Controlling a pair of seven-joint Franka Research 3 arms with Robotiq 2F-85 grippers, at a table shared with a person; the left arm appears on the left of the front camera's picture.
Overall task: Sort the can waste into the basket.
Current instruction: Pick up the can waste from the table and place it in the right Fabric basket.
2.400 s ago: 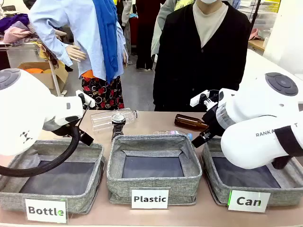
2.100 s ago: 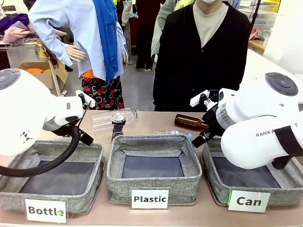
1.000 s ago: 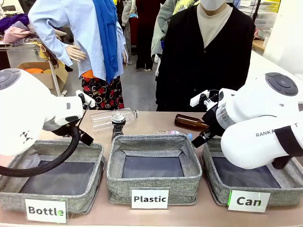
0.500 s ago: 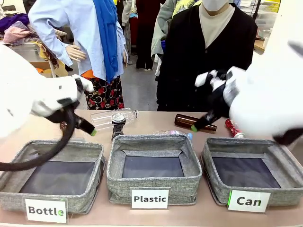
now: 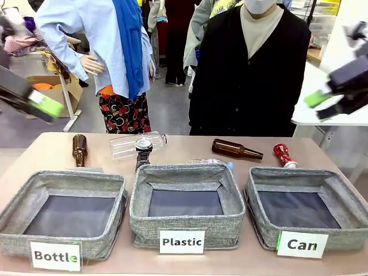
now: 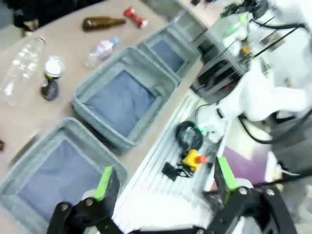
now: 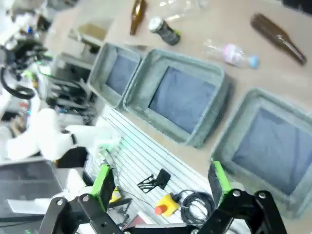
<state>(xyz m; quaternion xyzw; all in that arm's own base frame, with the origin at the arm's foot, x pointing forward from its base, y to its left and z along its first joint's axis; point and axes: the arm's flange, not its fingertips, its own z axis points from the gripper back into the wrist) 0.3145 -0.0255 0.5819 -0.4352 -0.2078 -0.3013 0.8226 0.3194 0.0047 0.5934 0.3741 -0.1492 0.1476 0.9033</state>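
Red and white crushed metal: found the red can [image 5: 282,154] lying on the surface [image 5: 190,148], just behind the far rim of the basket [image 5: 299,171] labelled "Can". Found the black and silver can [image 5: 143,150] well apart from it, behind the "Plastic" basket [image 5: 224,230] and just beside a clear bottle [image 5: 129,144]. Saw nothing inside the Can basket, so judged the sorting not yet begun, with the lift of both arms up and away from the table as the step in hand.

Saw the left gripper [image 6: 165,180] and the right gripper [image 7: 161,179] high above the surface, jaws spread wide, grasping nothing. Judged the red can the nearer pick for the right gripper. Called for a descent over it, a wrist turn to set the jaws across its narrow width, a squeeze, then a short carry over the rim.

Read the red can's long axis as running mostly far to near, slanting slightly toward the robot's right, silver end pointing at the basket. Read the black and silver can as upright, long axis vertical, silver top up, though too small to be certain.
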